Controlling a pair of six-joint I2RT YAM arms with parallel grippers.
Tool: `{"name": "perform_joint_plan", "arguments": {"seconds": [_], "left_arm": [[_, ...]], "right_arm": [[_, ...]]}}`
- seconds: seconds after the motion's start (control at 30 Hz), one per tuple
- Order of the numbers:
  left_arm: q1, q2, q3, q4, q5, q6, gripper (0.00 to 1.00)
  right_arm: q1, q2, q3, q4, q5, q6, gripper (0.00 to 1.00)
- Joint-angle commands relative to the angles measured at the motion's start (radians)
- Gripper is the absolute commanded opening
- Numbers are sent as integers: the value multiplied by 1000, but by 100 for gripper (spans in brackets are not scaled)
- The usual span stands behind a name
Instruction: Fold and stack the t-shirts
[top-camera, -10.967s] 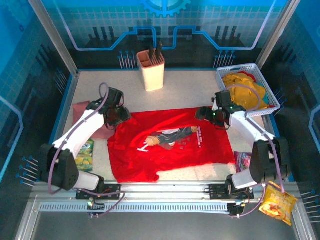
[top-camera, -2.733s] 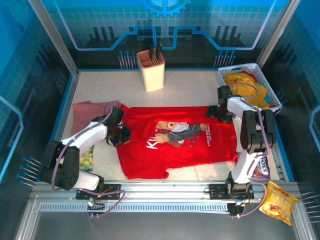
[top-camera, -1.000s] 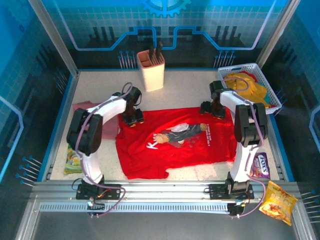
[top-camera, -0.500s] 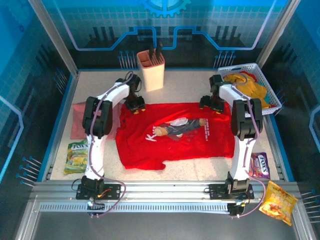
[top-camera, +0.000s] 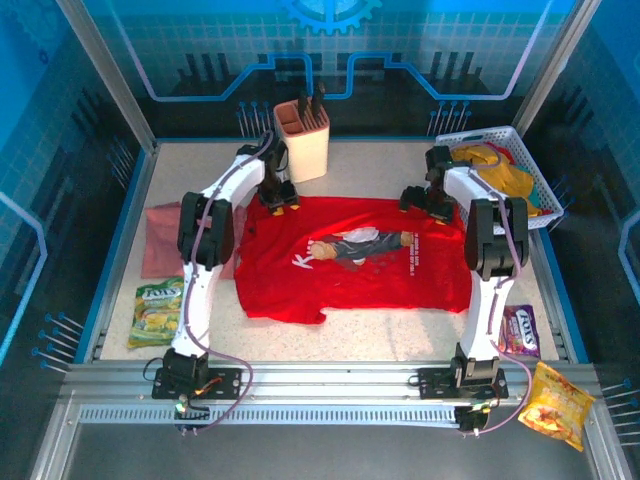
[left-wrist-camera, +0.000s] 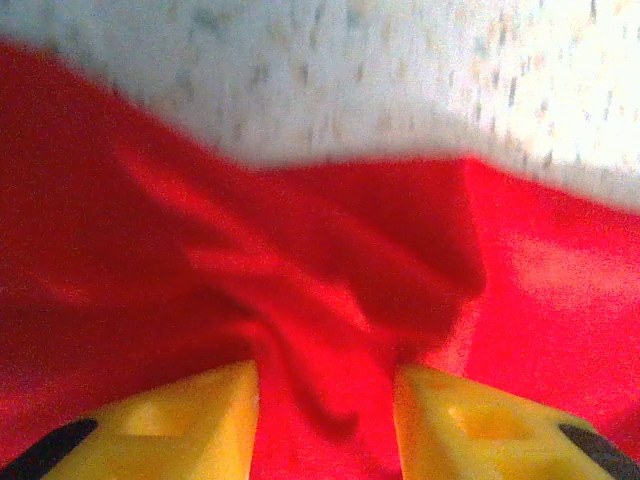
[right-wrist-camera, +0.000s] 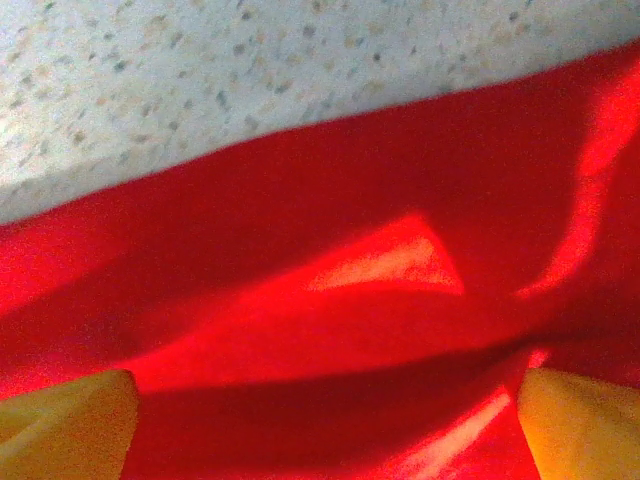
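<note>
The red t-shirt (top-camera: 400, 275) with a dark-and-white chest graphic lies spread flat in the middle of the table. My left gripper (top-camera: 280, 198) is at its far left corner. In the left wrist view that gripper (left-wrist-camera: 325, 385) is part open around a bunched fold of the red t-shirt (left-wrist-camera: 330, 290) between its yellow fingers. My right gripper (top-camera: 425, 200) is at the shirt's far right corner. In the right wrist view this gripper (right-wrist-camera: 325, 405) stands wide open over a loose ridge of red cloth (right-wrist-camera: 380, 270). A pink t-shirt (top-camera: 160, 235) lies at the left. Yellow t-shirts (top-camera: 495, 172) fill the white basket (top-camera: 548, 212).
A beige holder with dark utensils (top-camera: 303, 135) stands at the back centre, just beyond my left gripper. Snack packets lie near the front: a green one (top-camera: 155, 310) at the left, a purple one (top-camera: 518, 328) at the right, a yellow one (top-camera: 555, 400) off the table's corner.
Both grippers have moved toward the back of the table, and the red t-shirt's far edge has gone with them. The right jaws have spread wider.
</note>
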Motion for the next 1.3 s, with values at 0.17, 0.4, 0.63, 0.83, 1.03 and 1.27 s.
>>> {"name": "perform_joint_plan", "arguments": {"seconds": [0.17,0.4,0.63,0.83,1.03,1.27], "left_arm": [[-13,-495,-342,15,-18,13,46],[-16,-865,-749,107,6,-26,62],[-19,-1215,-1168,140,76,-181,63],[-47,-1456,-1425,178,104,-351,66],[-70,-1486,-1554,283,102,-432,65],[-82,-1428,-1572,349,65,-439,65]], "right_arm": [[68,-317,-157,30,-35,-31,100],[92,-582,-379,32,-50,21,100],[102,-828,-650,-5,51,107,99],[-17,-996,-863,-20,27,151,98],[-93,-1100,-949,-90,25,184,92],[-107,-1116,-1034,-85,24,292,83]]}}
